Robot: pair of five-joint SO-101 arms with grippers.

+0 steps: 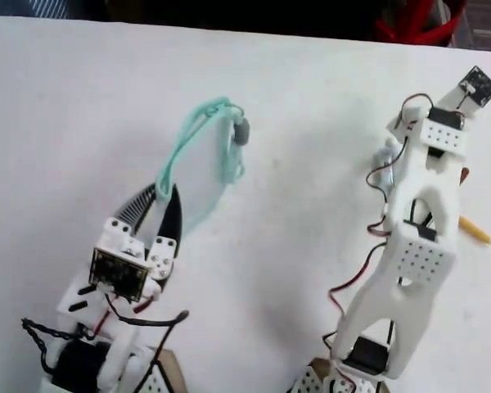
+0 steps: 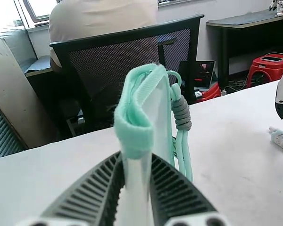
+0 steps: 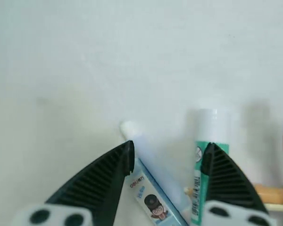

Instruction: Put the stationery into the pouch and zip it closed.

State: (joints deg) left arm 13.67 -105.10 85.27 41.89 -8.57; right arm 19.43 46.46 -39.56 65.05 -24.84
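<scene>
Mint pouch (image 2: pixel 140 106) tight in left gripper (image 2: pixel 137 159)

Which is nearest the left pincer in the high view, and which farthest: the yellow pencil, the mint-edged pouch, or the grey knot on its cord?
1. Mint-edged pouch: gripped in the left pincer.
2. Grey knot: at the pouch's far end.
3. Yellow pencil: far off, beside the right arm.

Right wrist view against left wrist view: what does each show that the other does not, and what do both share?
In the right wrist view, not the left: a yellow pencil. In the left, not the right: the left gripper shut on the pouch, a black chair behind. Both: the white table, the open right gripper, and one white piece at the left view's edge, either the blue-and-white tube or the green-and-white stick.
</scene>
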